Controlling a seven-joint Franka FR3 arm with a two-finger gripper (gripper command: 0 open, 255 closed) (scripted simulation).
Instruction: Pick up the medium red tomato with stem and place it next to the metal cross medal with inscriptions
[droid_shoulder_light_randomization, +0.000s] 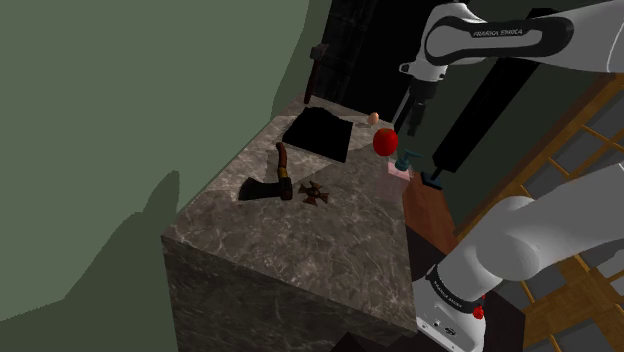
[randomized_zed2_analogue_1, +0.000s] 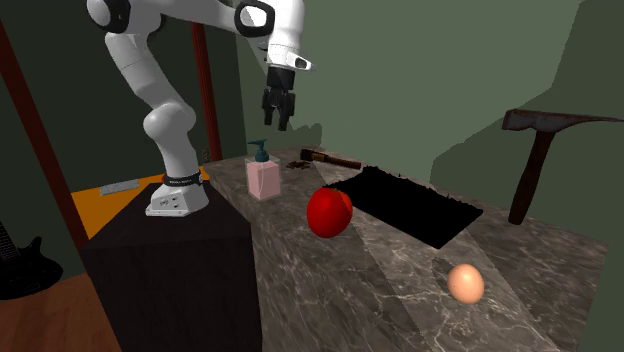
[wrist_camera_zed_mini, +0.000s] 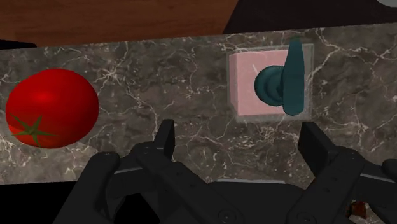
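Observation:
The red tomato (droid_shoulder_light_randomization: 385, 142) (randomized_zed2_analogue_1: 329, 212) with a green stem (wrist_camera_zed_mini: 52, 107) rests on the marble tabletop (droid_shoulder_light_randomization: 300, 250) near its edge on the shoulder view's right. The dark cross medal (droid_shoulder_light_randomization: 315, 193) lies flat mid-table beside an axe head. My gripper (droid_shoulder_light_randomization: 410, 128) (randomized_zed2_analogue_1: 277, 115) (wrist_camera_zed_mini: 239, 137) hangs open above the table, well over the strip between the tomato and a pink soap dispenser (wrist_camera_zed_mini: 270, 86). Nothing is between its fingers.
An axe (droid_shoulder_light_randomization: 283, 180) lies just left of the medal in the shoulder view. A black mat (droid_shoulder_light_randomization: 322, 135) (randomized_zed2_analogue_1: 415, 205) covers the far part of the table, an egg (droid_shoulder_light_randomization: 372, 117) (randomized_zed2_analogue_1: 465, 284) beyond the tomato. A hammer (randomized_zed2_analogue_1: 545, 150) leans on the wall. The dispenser (droid_shoulder_light_randomization: 404, 162) (randomized_zed2_analogue_1: 263, 175) stands by the edge.

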